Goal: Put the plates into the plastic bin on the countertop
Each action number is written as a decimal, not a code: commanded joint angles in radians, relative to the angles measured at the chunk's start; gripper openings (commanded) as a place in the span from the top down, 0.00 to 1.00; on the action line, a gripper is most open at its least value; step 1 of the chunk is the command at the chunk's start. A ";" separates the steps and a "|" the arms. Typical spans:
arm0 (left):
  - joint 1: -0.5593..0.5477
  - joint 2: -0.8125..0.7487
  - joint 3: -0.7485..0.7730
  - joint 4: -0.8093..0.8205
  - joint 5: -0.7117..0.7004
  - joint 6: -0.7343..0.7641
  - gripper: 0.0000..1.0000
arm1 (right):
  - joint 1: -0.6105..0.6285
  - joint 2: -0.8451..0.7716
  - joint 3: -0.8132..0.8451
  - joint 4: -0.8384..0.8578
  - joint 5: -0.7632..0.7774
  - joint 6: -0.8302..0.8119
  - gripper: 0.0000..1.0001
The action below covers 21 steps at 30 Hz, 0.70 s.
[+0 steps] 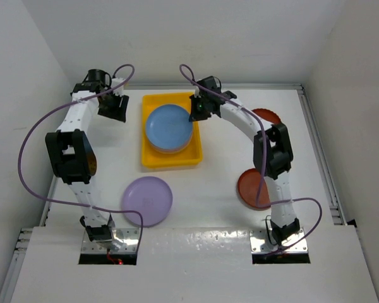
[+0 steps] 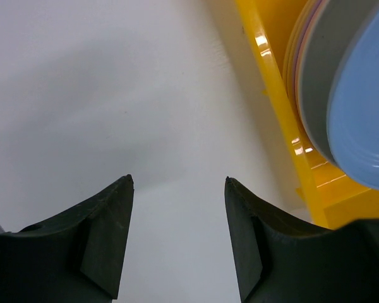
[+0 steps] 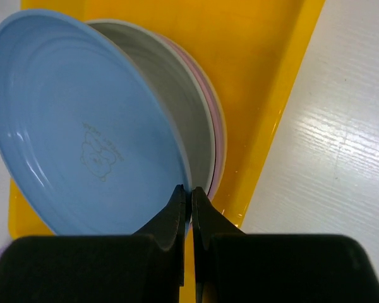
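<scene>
The yellow plastic bin (image 1: 153, 158) sits mid-countertop and holds a stack of plates. The blue plate (image 1: 168, 125) is on top, tilted up at its right edge. My right gripper (image 1: 196, 112) is shut on the blue plate's rim (image 3: 184, 189); cream and pink plates (image 3: 205, 120) lie under it in the bin (image 3: 265, 82). My left gripper (image 1: 116, 108) is open and empty over the white countertop (image 2: 114, 95), left of the bin (image 2: 284, 120). A lilac plate (image 1: 147, 200) lies near the front. Two red-brown plates lie at the right, one at the back (image 1: 268, 117), one near the arm (image 1: 247, 187).
White walls enclose the countertop on three sides. A metal rail (image 1: 319, 151) runs along its right edge. The right arm (image 1: 273, 151) reaches over the nearer red-brown plate.
</scene>
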 commanded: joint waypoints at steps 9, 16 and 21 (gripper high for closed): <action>0.013 -0.046 -0.027 -0.001 -0.004 0.028 0.38 | 0.028 0.036 -0.002 0.072 0.042 0.091 1.00; 0.013 -0.074 -0.058 -0.010 0.026 0.065 0.38 | 0.036 0.033 0.003 0.078 0.024 0.059 0.75; 0.013 -0.116 -0.058 -0.099 0.091 0.166 0.37 | 0.038 -0.031 -0.037 0.109 0.064 0.016 0.63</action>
